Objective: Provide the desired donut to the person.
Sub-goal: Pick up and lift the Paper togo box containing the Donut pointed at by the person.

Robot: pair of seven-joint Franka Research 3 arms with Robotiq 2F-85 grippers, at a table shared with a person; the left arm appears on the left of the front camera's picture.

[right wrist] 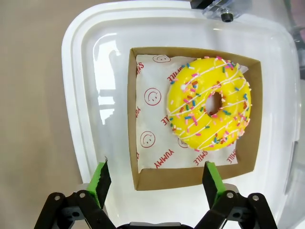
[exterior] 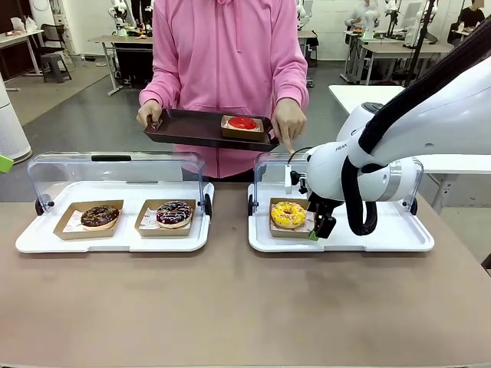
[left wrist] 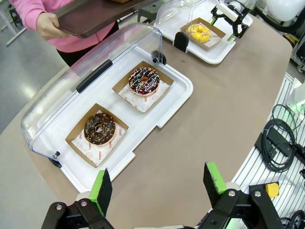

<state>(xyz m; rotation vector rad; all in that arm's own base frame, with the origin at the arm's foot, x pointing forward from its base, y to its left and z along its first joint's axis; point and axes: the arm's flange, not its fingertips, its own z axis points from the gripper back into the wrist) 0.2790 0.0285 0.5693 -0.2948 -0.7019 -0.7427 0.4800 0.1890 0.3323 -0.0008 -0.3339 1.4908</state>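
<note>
The right arm point(exterior: 430, 115) is reaching in from the right side and bending down at the wrist point(exterior: 337, 170); the right gripper point(exterior: 321, 227) is pointing down, and its green-padded fingers point(right wrist: 101, 182) are standing well apart. The left gripper point(left wrist: 159, 188) is hanging high and tilting downward; its fingers point(left wrist: 101, 190) are also spreading wide, with nothing between them.
</note>
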